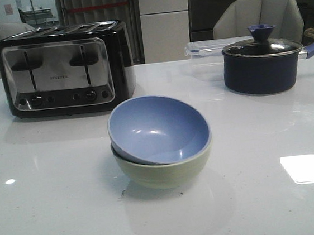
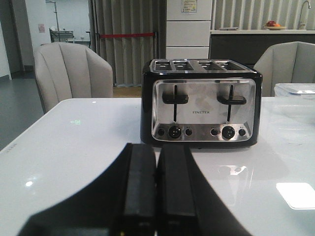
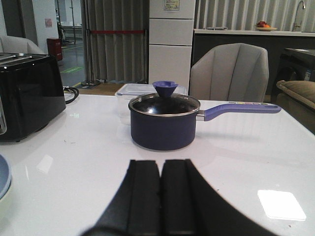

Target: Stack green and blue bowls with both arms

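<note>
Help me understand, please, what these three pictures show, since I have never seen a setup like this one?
It is a robot with two arms, seen through three cameras. One looks forward over the white table. There the blue bowl sits tilted inside the green bowl, so they are stacked. Behind stand a toaster, a lidded navy pot and a clear container. The other two cameras ride on the wrists. The dark shapes at their lower edge are the left gripper and the right gripper. Both have their fingers mostly closed and hold nothing.
</note>
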Controlling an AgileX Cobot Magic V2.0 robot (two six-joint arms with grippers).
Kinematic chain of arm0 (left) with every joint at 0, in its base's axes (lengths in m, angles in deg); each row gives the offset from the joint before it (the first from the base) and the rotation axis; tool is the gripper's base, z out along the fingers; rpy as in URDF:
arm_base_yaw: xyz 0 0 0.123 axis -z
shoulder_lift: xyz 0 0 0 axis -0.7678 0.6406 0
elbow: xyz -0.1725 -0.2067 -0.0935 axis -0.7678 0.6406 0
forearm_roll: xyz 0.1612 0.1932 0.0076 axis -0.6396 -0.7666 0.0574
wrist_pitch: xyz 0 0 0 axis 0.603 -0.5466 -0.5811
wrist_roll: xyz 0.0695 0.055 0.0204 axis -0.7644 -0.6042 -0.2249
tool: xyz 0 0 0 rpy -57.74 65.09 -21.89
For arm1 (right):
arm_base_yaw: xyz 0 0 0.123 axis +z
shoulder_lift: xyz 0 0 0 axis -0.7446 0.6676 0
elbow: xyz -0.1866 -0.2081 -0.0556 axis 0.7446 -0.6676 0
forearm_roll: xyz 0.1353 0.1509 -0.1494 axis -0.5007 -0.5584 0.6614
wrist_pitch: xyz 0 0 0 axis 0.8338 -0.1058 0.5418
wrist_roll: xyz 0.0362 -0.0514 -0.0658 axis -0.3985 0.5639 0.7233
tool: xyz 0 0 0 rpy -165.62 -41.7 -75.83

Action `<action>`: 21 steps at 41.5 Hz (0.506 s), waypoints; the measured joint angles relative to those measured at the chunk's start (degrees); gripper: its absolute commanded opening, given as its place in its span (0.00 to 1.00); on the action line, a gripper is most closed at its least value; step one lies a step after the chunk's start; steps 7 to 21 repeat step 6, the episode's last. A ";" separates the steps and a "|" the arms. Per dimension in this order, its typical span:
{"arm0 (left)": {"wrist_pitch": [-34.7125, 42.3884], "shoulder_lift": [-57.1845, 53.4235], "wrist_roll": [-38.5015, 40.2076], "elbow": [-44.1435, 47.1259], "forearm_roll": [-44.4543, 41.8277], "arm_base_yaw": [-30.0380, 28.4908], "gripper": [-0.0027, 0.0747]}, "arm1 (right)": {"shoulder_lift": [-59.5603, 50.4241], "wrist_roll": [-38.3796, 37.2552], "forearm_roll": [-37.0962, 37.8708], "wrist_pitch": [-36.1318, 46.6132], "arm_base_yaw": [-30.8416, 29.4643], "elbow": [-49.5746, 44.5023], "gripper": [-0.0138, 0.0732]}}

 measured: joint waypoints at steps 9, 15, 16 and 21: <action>0.00 0.00 0.00 0.00 0.00 0.00 0.16 | 0.00 0.00 0.00 0.00 0.00 0.00 0.22; 0.00 0.00 0.00 0.00 0.00 0.00 0.16 | 0.00 0.00 0.00 0.00 0.00 0.00 0.22; 0.00 0.00 0.00 0.00 0.00 0.00 0.16 | 0.00 0.00 0.00 0.00 0.00 0.00 0.22; 0.00 0.00 0.00 0.00 0.00 0.00 0.16 | 0.00 0.00 0.00 0.00 0.00 0.00 0.22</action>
